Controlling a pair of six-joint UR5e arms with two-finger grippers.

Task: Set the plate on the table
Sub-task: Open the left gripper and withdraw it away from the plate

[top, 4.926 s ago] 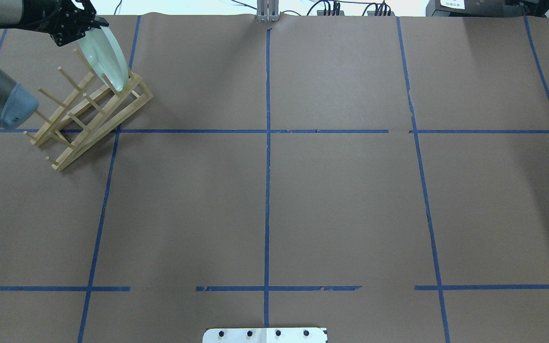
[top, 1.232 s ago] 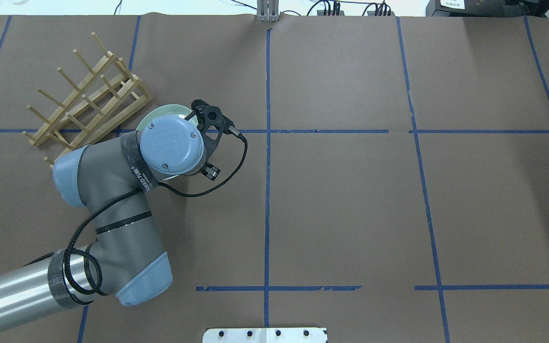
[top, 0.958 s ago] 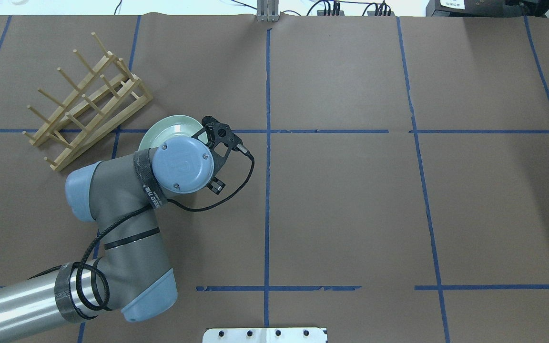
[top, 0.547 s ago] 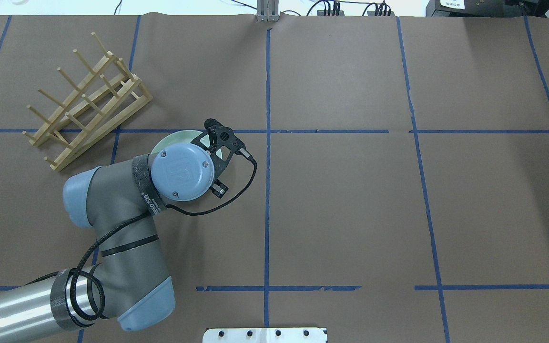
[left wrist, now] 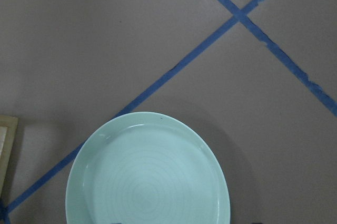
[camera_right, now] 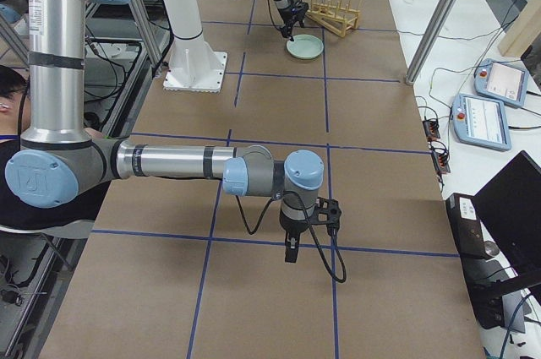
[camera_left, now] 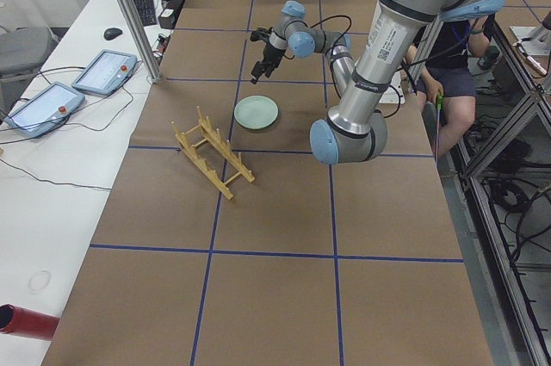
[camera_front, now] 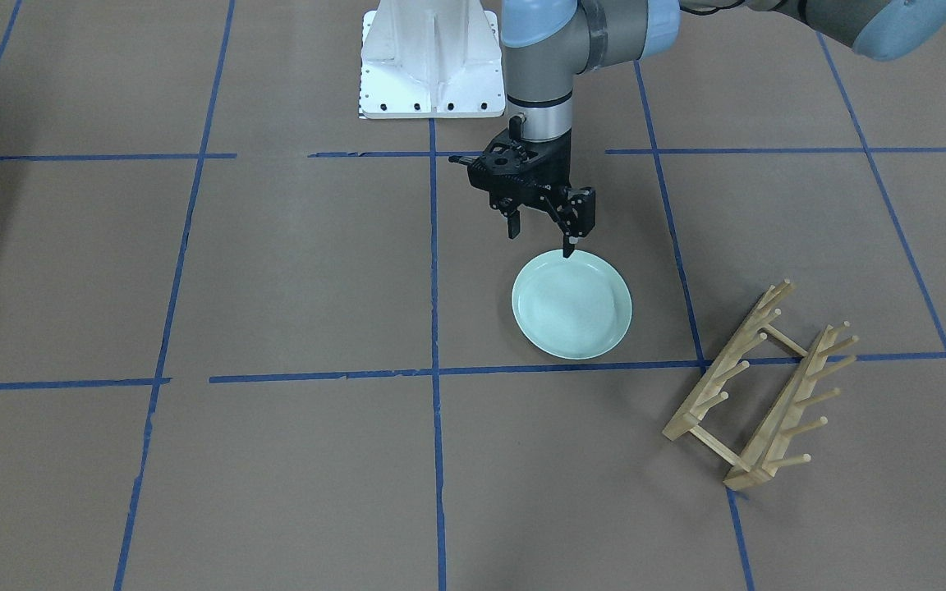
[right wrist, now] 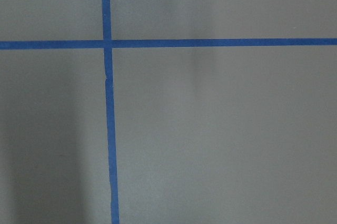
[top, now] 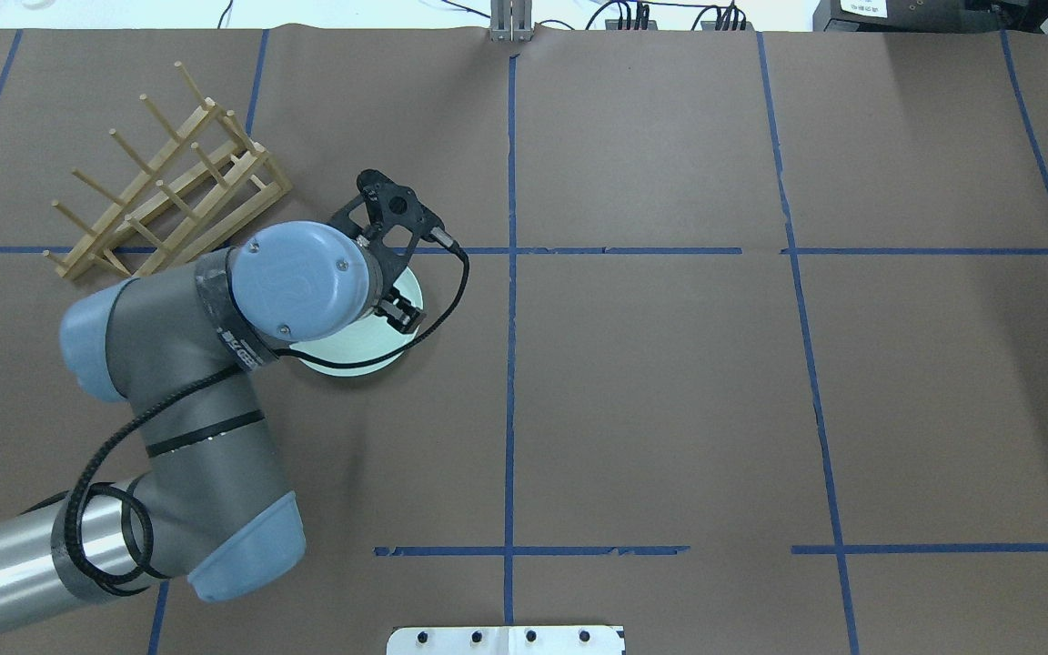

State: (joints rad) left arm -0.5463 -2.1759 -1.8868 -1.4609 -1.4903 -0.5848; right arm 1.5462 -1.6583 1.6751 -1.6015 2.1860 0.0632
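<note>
The pale mint-green plate (camera_front: 571,305) lies flat on the brown paper table (camera_front: 276,271), just on the robot's side of a blue tape line. It also shows in the overhead view (top: 356,353) and the left wrist view (left wrist: 147,176). My left gripper (camera_front: 541,240) hangs open and empty above the plate's rim nearest the robot, one fingertip (camera_front: 569,249) just over that rim. My right gripper (camera_right: 292,253) hovers low over bare table far from the plate; it is open.
The empty wooden peg rack (camera_front: 760,390) stands beside the plate, towards the table's right end in the front view, the left in the overhead view (top: 169,191). The white robot base (camera_front: 428,57) is at the table's far edge in the front view. Blue tape lines cross the table (top: 670,382).
The left arm carried the plate from the rack down to the table. Since half a second ago it has let go and lifted; the plate stays flat on the table.
</note>
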